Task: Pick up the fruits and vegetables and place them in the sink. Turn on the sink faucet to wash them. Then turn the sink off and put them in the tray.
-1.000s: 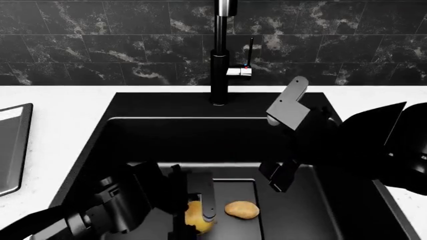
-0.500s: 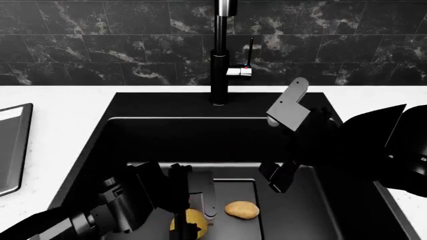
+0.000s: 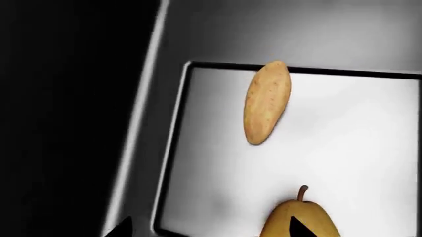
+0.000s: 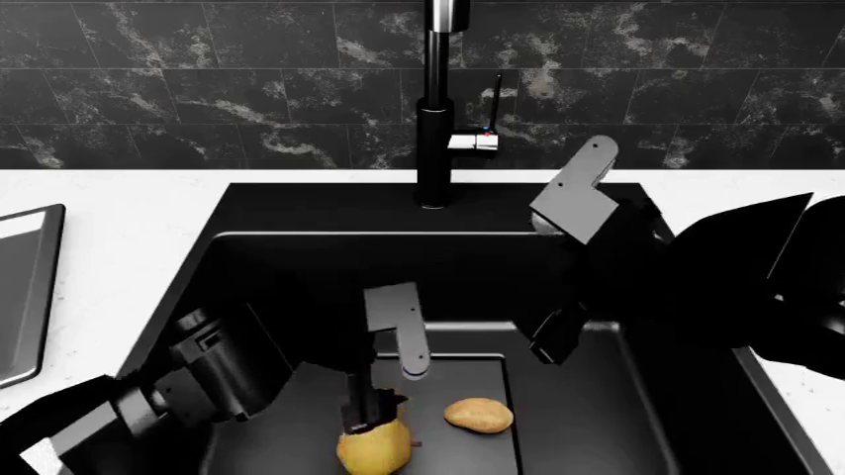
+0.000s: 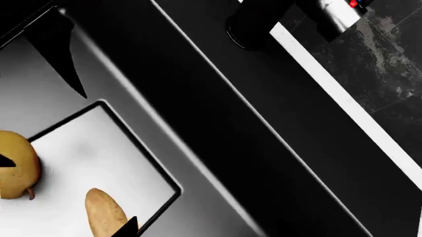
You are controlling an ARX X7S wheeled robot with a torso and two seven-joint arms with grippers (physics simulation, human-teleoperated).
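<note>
The yellow fruit (image 4: 374, 448) lies on the drain plate (image 4: 456, 381) in the black sink (image 4: 330, 208), with the tan potato (image 4: 478, 416) just right of it. My left gripper (image 4: 390, 396) is open above the fruit, with one fingertip over its top and nothing held. In the left wrist view the fruit (image 3: 283, 222) sits behind one fingertip of the left gripper (image 3: 209, 229), and the potato (image 3: 267, 101) lies further along the plate. My right gripper (image 4: 565, 272) is open and empty over the sink's right side. The faucet (image 4: 436, 148) stands behind the sink.
The faucet's silver lever (image 4: 473, 142) points right. The grey tray (image 4: 20, 297) lies on the white counter at the far left. The right wrist view shows the fruit (image 5: 17, 170), the potato (image 5: 105, 212) and the faucet base (image 5: 254, 22).
My left gripper has lifted and opened away from the fruit, which now lies slightly nearer the front of the sink. The right gripper has hardly moved.
</note>
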